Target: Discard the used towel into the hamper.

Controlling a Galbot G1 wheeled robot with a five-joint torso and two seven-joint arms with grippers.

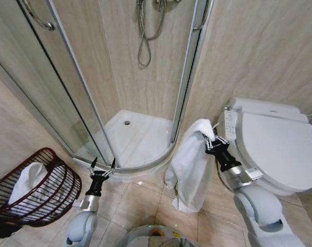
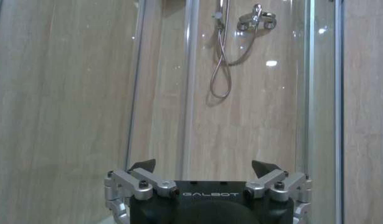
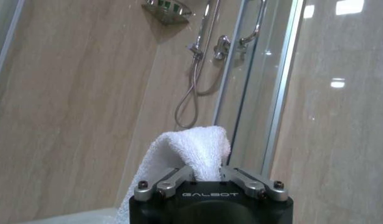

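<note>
The right gripper (image 1: 209,140) is clamped on the top fold of a white towel (image 1: 189,167), holding it up beside the toilet (image 1: 279,144) so the cloth hangs down toward the tiled floor (image 1: 140,200). The left gripper (image 1: 103,170) hovers with its fingers spread apart and nothing between them, just in front of the shower tray (image 1: 140,139). The hamper (image 1: 40,188) (already holding a pale cloth) sits on the floor at the robot's far left, well apart from the towel.
</note>
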